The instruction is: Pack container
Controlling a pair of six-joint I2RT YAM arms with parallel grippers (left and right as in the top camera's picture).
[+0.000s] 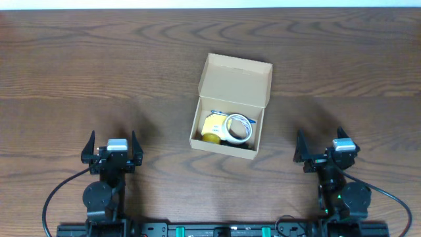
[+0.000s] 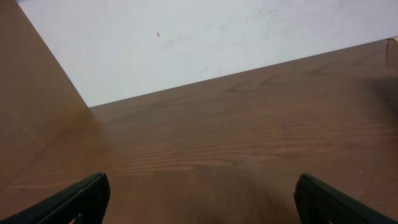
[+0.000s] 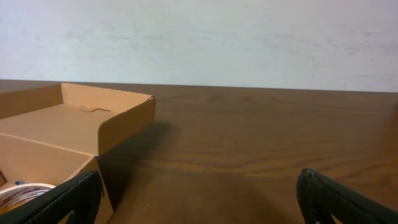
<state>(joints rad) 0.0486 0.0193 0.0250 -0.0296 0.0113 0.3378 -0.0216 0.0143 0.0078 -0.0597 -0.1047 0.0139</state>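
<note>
Our left fingers [image 2: 68, 204] stand wide and empty, the open cardboard box [image 1: 222, 146] ahead to their right; our right fingers [image 3: 339, 199], equally wide, have it ahead to their left. We judge it light and crushable: take the lid flap [image 1: 235, 82] by its free edge, gently.

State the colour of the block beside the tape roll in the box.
The block is yellow; the overhead view shows it best.

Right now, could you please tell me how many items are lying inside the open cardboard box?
5 in the tan cardboard box: a yellow block at the left, a white tape roll to its right, a thin blue item behind them, and a round yellow-green item and a dark item at the front. Others may be hidden underneath.
</note>
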